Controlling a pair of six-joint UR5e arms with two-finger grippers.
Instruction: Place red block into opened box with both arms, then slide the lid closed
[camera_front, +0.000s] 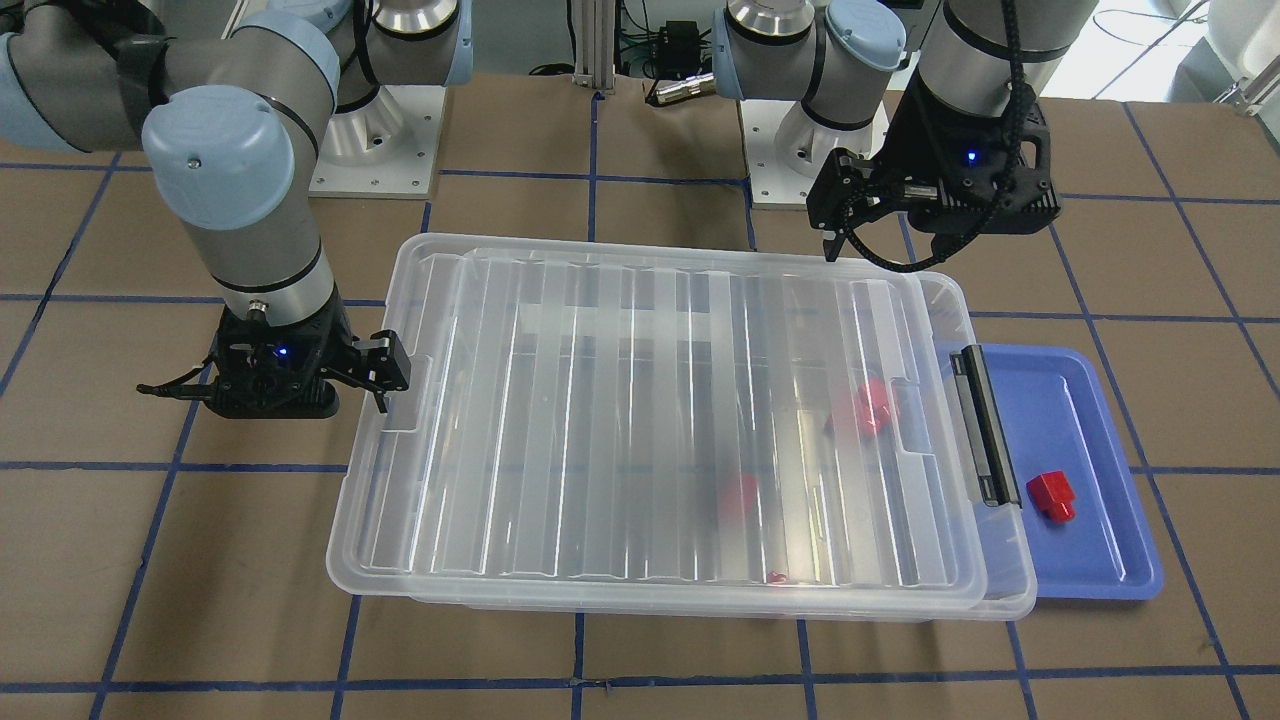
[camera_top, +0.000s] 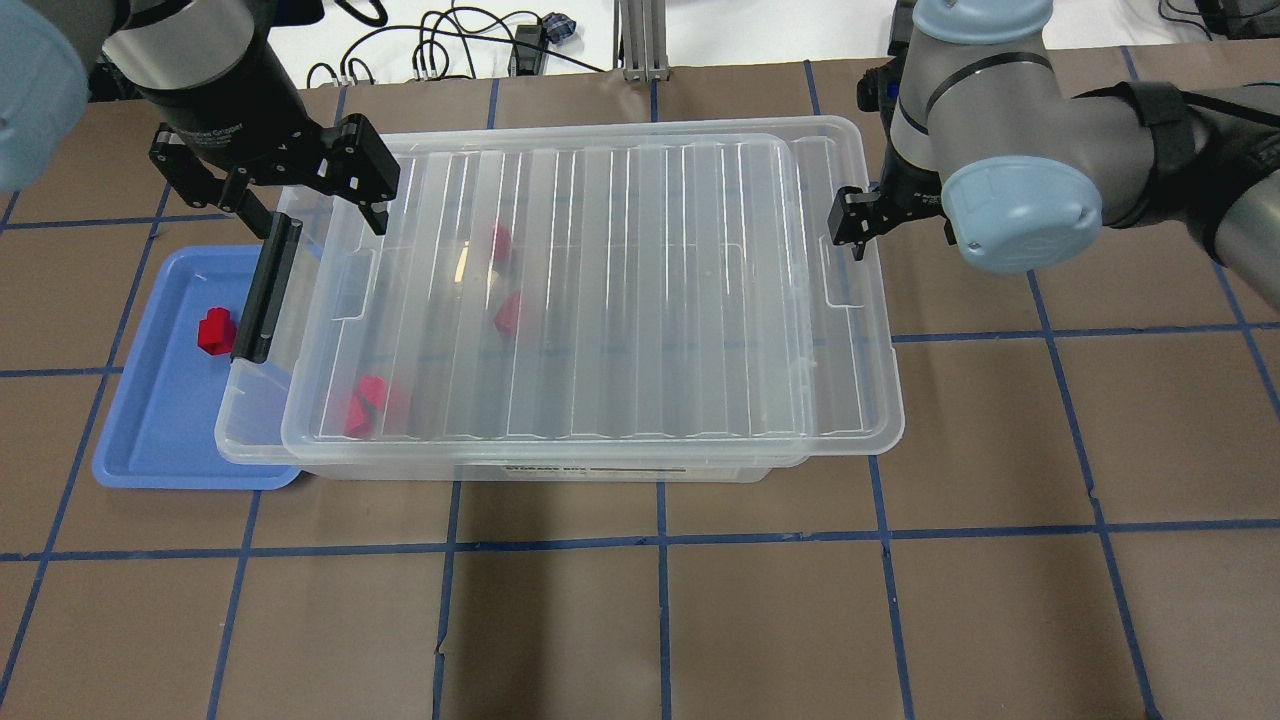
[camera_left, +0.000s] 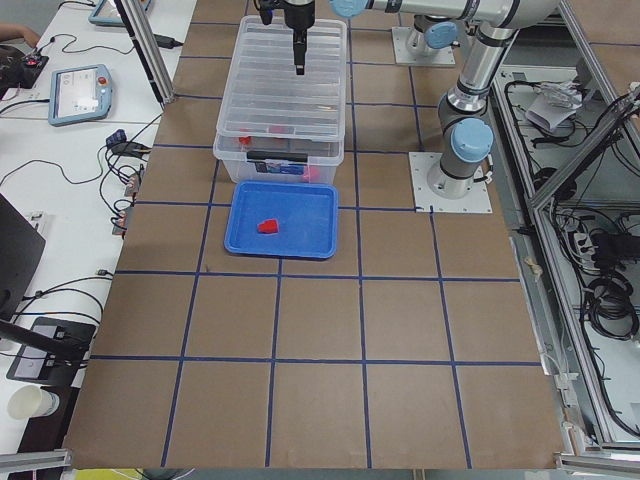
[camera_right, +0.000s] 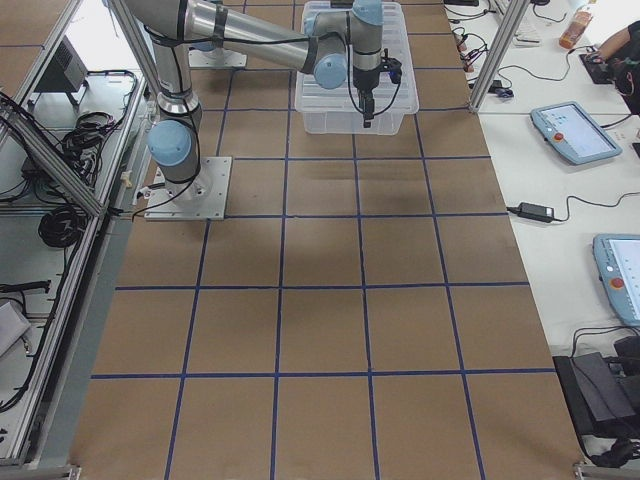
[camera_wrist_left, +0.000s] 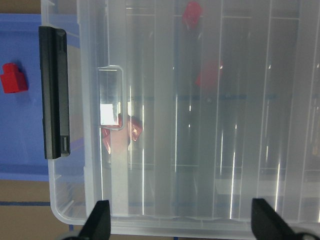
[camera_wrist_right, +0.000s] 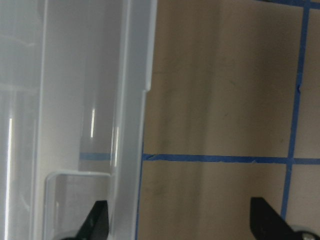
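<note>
The clear box (camera_top: 245, 430) holds four red blocks, blurred under the ribbed lid (camera_top: 640, 290): one (camera_top: 367, 400), another (camera_top: 508, 312), a third and a fourth. The lid lies on the box, offset toward my right arm, so a strip at the black latch (camera_top: 265, 290) end stays uncovered. A further red block (camera_top: 215, 330) lies in the blue tray (camera_top: 150, 430). My left gripper (camera_top: 315, 220) hangs open above the latch end, holding nothing. At the lid's other short edge my right gripper (camera_top: 850, 225) is open; in the wrist view one fingertip (camera_wrist_right: 97, 220) is over the rim.
The blue tray (camera_front: 1100, 560) lies partly under the box's latch end (camera_front: 985, 430). Brown table paper with blue grid lines surrounds the box. Both arm bases (camera_front: 380, 150) stand at the robot's side of the table. Cables lie beyond the far edge.
</note>
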